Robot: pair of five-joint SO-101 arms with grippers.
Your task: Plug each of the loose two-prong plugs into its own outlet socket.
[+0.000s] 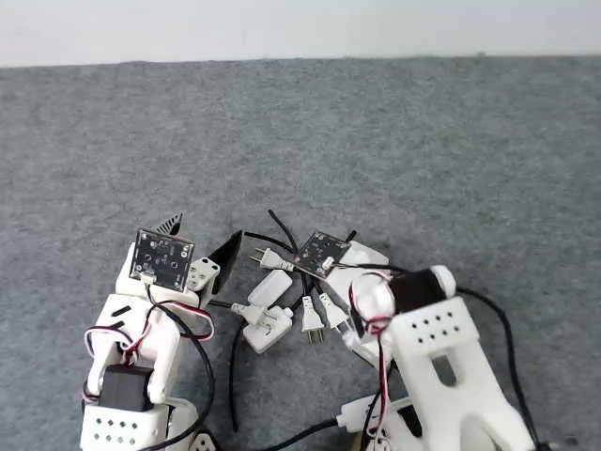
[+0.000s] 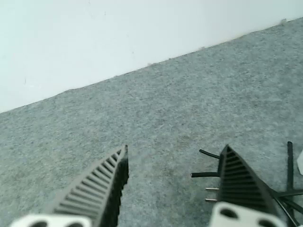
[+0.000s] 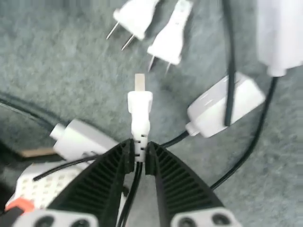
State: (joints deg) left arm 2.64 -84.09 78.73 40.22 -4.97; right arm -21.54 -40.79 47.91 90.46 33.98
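A: Right claw [image 3: 138, 144], state?

B: Clamped on the rear end of a white two-prong plug [image 3: 139, 111], just where its black lead comes out. The prongs point away from the claw, over the grey table [image 1: 423, 141].

A: Other plugs?

B: Two lie on the table just past the held one. The near loose plug [image 3: 169, 41] and the far loose plug [image 3: 129, 16] are side by side, not touching, with their prongs bare.

A: Sockets?

B: A white socket block [image 3: 222, 106] lies beside the held plug, apart from it. A black cord [image 3: 230, 71] runs across its top. Cannot tell whether its slots are filled.

A: Left claw [image 2: 176, 148]?

B: Spread wide, gripping nothing, over the table. Two metal prongs [image 2: 211, 194] show just beside one finger.
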